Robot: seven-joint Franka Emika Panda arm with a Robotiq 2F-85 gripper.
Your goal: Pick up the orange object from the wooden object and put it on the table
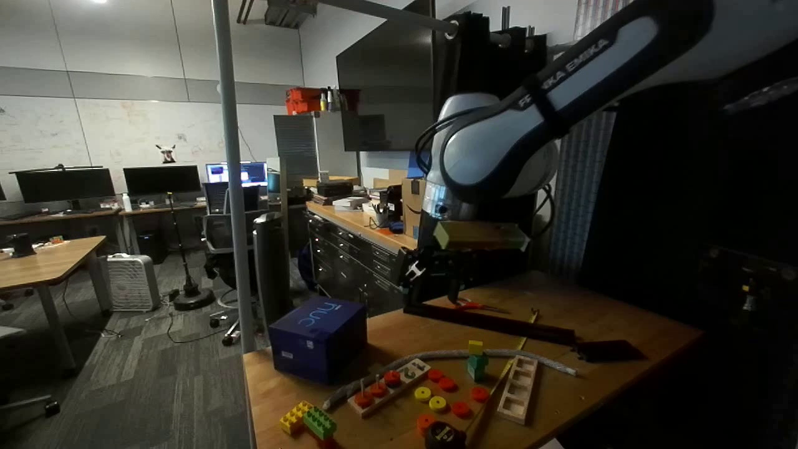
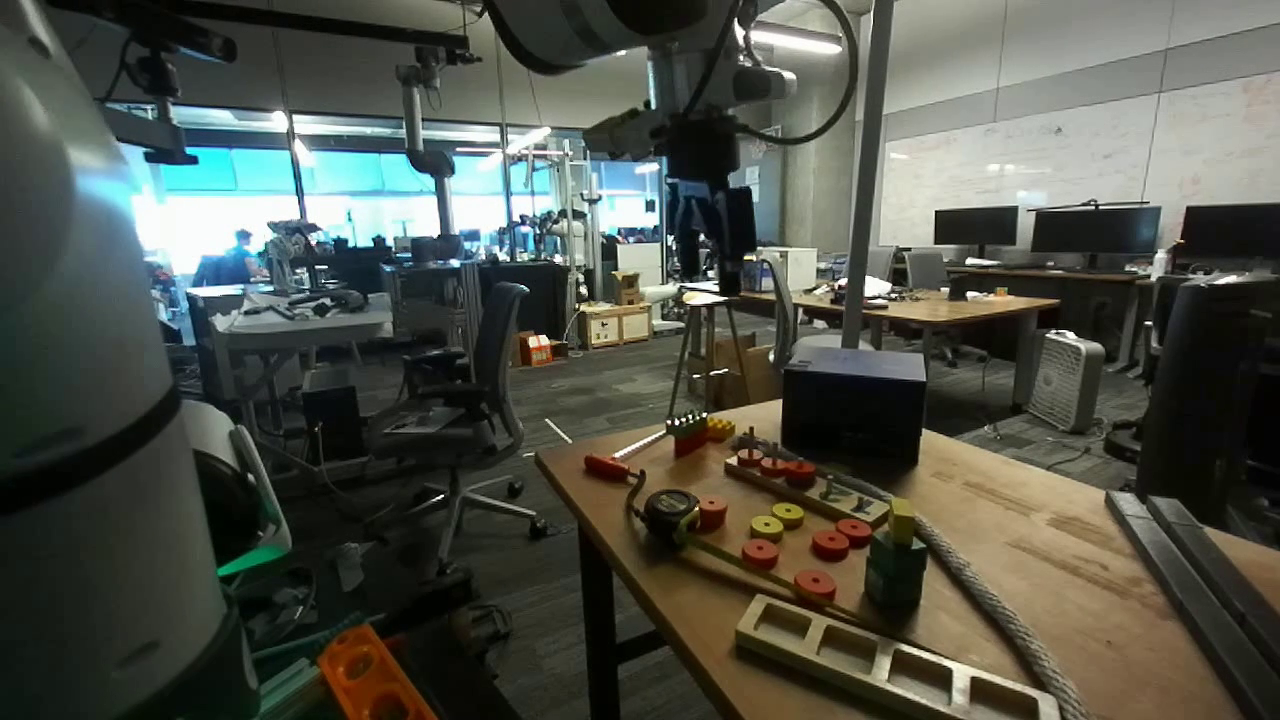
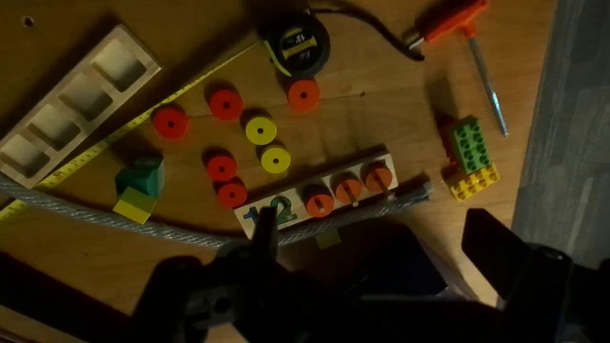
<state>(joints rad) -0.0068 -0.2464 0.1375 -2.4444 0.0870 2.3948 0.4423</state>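
I was looking across a large light-brown wood-topped table [image 3: 391,107], where a long pale wooden board [image 3: 298,200] lay with upright pegs [image 3: 384,186] toward one end and the numerals 1 and 2 [image 3: 288,209] at the other. On those pegs sat three flat, round orange discs [image 3: 344,188], each threaded over its own peg; which was the one asked for I couldn't tell. Higher than the board and well clear of it hung the black two-fingered gripper [image 3: 369,212], its fingers spread wide, with nothing in its grasp.

Along one long side of the board were five loose orange-red discs [image 3: 220,98] and two loose yellow discs [image 3: 259,138], one of the orange-red ones just beside the numeral end. Farther out on that side sat a black-and-yellow tape measure [image 3: 298,45], its yellow blade [image 3: 102,144] drawn out, and past the blade from the board lay a shallow pale wooden tray [image 3: 72,112] with four squarish hollows. Off the board's numeral end stood a green block [image 3: 137,180] topped by a small yellow block [image 3: 135,205].

Along the board's opposite side ran a grey braided rope [image 3: 143,228], and beyond it from the board stood a dark blue box [image 1: 321,340] lettered "nuc". Off the peg end lay a green studded brick [image 3: 470,145] and a yellow studded brick [image 3: 475,182], a red brick [image 3: 447,136] partly hidden beneath the green. Well away from the board, on the loose discs' side, lay an orange T-handled tool [image 3: 455,23] with a metal shaft.
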